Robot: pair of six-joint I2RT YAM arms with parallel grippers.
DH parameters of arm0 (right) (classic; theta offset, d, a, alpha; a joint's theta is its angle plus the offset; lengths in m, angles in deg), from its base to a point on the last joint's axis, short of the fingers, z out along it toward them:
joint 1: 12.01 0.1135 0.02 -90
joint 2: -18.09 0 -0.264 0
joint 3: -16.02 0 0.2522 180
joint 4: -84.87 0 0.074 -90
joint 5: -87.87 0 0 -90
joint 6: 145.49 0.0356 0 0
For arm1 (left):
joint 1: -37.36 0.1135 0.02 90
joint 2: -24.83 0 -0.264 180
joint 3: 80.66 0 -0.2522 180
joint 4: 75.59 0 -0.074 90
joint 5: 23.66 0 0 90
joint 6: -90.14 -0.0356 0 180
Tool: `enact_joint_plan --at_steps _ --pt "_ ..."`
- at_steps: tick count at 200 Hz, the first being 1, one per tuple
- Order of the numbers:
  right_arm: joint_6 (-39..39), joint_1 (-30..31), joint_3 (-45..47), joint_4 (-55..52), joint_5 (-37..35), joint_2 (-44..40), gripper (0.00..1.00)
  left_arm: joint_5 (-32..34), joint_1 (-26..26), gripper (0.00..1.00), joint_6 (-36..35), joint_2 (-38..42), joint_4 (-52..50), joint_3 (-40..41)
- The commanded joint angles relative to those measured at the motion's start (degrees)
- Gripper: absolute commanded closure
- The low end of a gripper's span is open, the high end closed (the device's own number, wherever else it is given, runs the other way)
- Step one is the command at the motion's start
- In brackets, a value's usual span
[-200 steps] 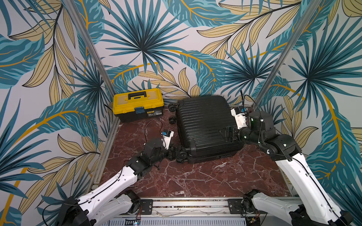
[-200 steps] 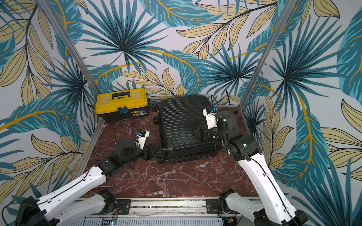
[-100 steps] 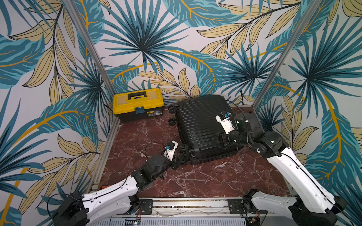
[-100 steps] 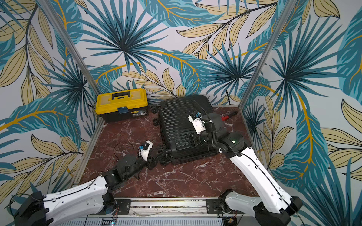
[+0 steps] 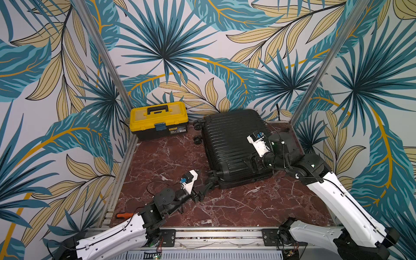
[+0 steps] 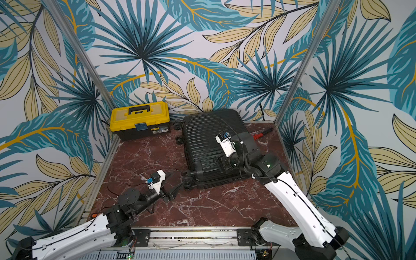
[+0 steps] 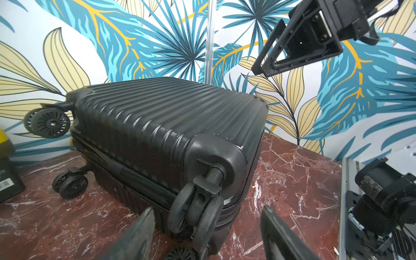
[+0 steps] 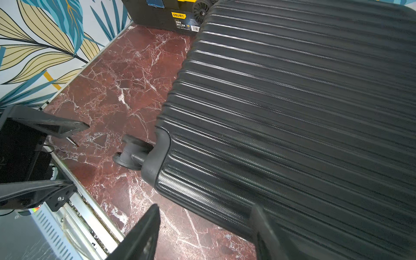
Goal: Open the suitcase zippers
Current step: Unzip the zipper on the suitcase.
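Observation:
The black ribbed suitcase (image 5: 231,141) (image 6: 206,144) lies flat on the red marble table, wheels to the left. My left gripper (image 5: 208,188) (image 6: 177,189) is open at the near left corner. In the left wrist view its fingers (image 7: 139,234) stand either side of the corner wheel (image 7: 198,209) without touching it. The zipper track (image 7: 225,218) runs round that corner seam; no pull shows. My right gripper (image 5: 254,162) (image 6: 222,163) (image 8: 204,213) hangs open over the case's near right edge, holding nothing.
A yellow-and-black toolbox (image 5: 158,120) (image 6: 139,121) stands at the back left beside the case. A red-handled tool (image 6: 262,132) lies behind the case at the right. An orange-handled tool (image 5: 122,215) lies on the table at the front left, beside the frame rail. Walls and metal posts close three sides.
My left gripper drew back toward the front from the corner wheel and opened wider. My right gripper moved left from the case's right side to over its near right part.

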Motion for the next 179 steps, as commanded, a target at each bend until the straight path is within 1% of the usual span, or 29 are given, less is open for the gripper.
enact_joint_plan --at_steps 1,9,25,46,57,81,99,118,147,179 --pt "-2.33 0.28 3.80 4.60 0.49 -3.32 0.35 1.54 -3.45 0.27 -4.73 -3.65 1.88 2.59" --pt "-3.21 0.26 6.22 7.54 0.86 -5.01 0.35 4.34 -4.70 0.28 -6.89 -5.76 3.99 3.13" --pt "-4.48 0.34 9.82 11.85 1.53 -7.43 0.35 8.39 -4.86 0.28 -8.55 -9.60 7.64 3.31" --pt "-4.66 0.32 10.50 12.91 1.94 -7.45 0.35 9.55 -4.85 0.32 -10.88 -15.73 16.23 4.09" --pt "-4.55 0.37 10.52 13.16 2.15 -6.96 0.35 9.98 -4.81 0.33 -11.62 -20.31 19.58 3.86" --pt "-4.25 0.52 10.61 14.58 2.44 -6.47 0.35 10.16 -4.52 0.35 -12.27 -30.95 31.63 4.78" --pt "-3.98 0.66 10.48 15.12 2.76 -6.38 0.35 10.16 -4.03 0.39 -13.28 -39.25 40.16 4.81" --pt "-3.85 0.71 10.39 15.12 2.72 -6.29 0.36 9.56 -2.76 0.42 -13.05 -45.78 48.46 5.18" --pt "-3.88 0.88 10.42 15.01 2.91 -6.49 0.36 5.10 -0.32 0.44 -12.88 -50.10 53.01 4.10" --pt "-4.18 1.16 10.40 14.03 3.35 -6.11 0.37 3.05 0.90 0.46 -12.90 -51.83 54.32 3.08"
